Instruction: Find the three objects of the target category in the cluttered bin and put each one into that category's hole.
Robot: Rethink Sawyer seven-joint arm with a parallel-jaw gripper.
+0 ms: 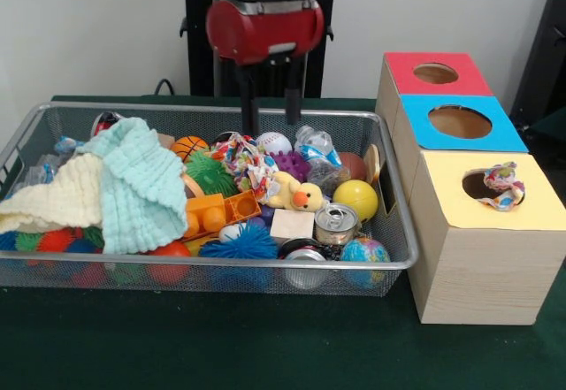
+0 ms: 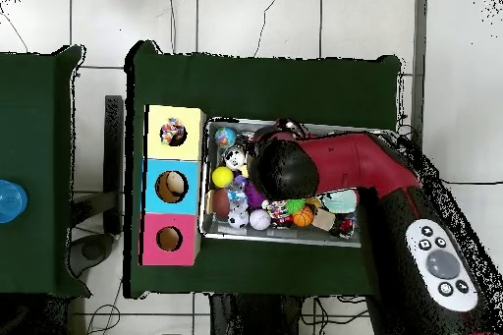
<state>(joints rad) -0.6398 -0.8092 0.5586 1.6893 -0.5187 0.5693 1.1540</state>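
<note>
the gripper (image 1: 268,123) hangs over the far middle of the bin (image 1: 400,264), its two dark fingers (image 1: 250,107) spread apart and holding nothing, their tips just above a spotted fabric piece (image 1: 243,160) that lies among the clutter beside a green spiky ball (image 1: 210,175) and a yellow duck (image 1: 299,195). the front view shows this clearly; in the overhead view the red arm (image 2: 344,166) covers that part of the bin (image 2: 295,240) and the fingers are hidden. a second spotted fabric piece (image 1: 502,185) sits in the hole (image 1: 482,187) of the yellow-faced box (image 1: 486,257), partly draped over its rim, and the overhead view shows it (image 2: 173,134) in the same box (image 2: 175,115). the mint-green cloth (image 1: 141,187) and cream cloth (image 1: 49,200) heap at one end of the bin in the front view. the blue-faced box (image 1: 455,123) and red-faced box (image 1: 435,73) stand in a row behind on the green worktop (image 1: 221,346). i cannot find the third piece.
</note>
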